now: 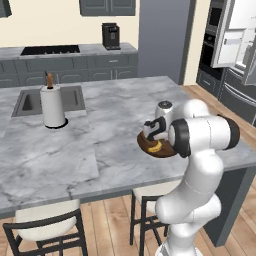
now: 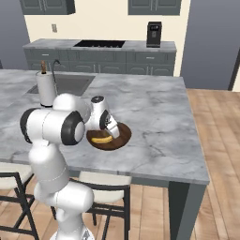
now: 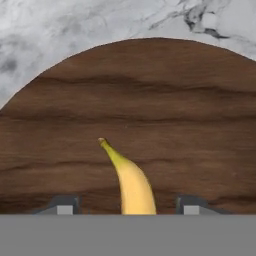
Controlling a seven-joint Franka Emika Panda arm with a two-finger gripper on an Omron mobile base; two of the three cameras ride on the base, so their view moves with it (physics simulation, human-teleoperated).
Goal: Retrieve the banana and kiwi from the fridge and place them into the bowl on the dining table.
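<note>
So you have the banana (image 3: pixel 132 186) lying inside the bowl (image 3: pixel 150 100), which stands near the right edge of the dining table (image 1: pixel 75 145). Your claw (image 3: pixel 125 206) hangs just above it, its tips apart on both sides of the fruit, gripping nothing. No kiwi is in the bowl; the fridge (image 1: pixel 235 45), far right, stands open.

- banana (image 3: pixel 132 187): yellow, greenish stem
- bowl (image 3: pixel 150 100): dark brown, wood-grain streaks
- dining table (image 1: pixel 115 115): grey-white marble, darker veins
- paper towel roll (image 1: pixel 52 106): white
</note>
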